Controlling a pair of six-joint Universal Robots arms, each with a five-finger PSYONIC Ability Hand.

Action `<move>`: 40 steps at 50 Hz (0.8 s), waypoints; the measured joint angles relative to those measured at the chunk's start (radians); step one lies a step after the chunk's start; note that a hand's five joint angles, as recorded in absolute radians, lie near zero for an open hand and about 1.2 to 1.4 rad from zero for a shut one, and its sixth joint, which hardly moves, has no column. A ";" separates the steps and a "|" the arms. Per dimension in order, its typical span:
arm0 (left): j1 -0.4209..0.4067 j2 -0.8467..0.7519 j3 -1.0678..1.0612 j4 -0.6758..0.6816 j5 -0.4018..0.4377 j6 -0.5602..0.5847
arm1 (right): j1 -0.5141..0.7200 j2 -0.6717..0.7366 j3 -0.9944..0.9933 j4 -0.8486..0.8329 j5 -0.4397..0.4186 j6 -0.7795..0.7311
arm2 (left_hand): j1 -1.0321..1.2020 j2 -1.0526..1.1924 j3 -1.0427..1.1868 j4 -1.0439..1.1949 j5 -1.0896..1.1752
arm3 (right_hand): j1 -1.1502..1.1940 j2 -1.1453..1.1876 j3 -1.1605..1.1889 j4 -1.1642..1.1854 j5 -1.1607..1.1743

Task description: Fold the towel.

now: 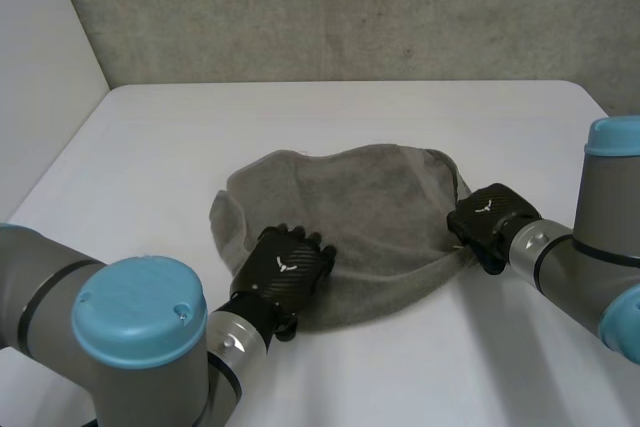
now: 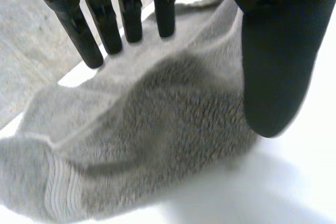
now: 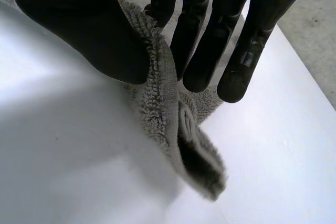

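We see a grey towel lying rumpled in a rounded heap near the middle of a white desk, with a rough grey wall behind. Both arms reach in from the near side.

The left hand rests on the towel's near left edge. In the left wrist view its fingers are straight and spread above the cloth, and the thumb stands apart from them. The towel lies under the palm in soft folds. This hand is released, gripping nothing, and a ribbed hem shows at one end of the cloth.

The right hand sits at the towel's right edge. In the right wrist view the hemmed edge of the towel rises between the thumb and the fingers. The thumb presses on one side and the fingers sit on the other, so this hand is grasping the towel by its edge. A folded corner of the cloth hangs below the fingertips, just above the desk.
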 measured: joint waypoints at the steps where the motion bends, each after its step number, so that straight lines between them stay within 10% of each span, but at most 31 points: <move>1: -0.006 0.010 0.003 -0.004 -0.001 -0.003 | -0.004 -0.003 0.011 -0.015 0.000 0.003 | -0.101 -0.101 -0.101 -0.101 -0.104 | 0.000 0.000 0.000 0.000 0.000; 22: 0.307 0.069 -0.046 -0.008 0.069 -0.006 | -0.142 0.021 0.105 -0.286 0.003 0.059 | 0.038 0.028 0.027 0.031 0.029 | 0.001 0.000 0.000 0.000 0.002; 40: 0.362 -0.015 -0.059 0.194 0.185 -0.013 | -0.147 0.055 0.105 -0.273 -0.005 0.099 | 0.050 0.036 0.035 0.036 0.034 | 0.001 0.000 0.000 0.000 0.002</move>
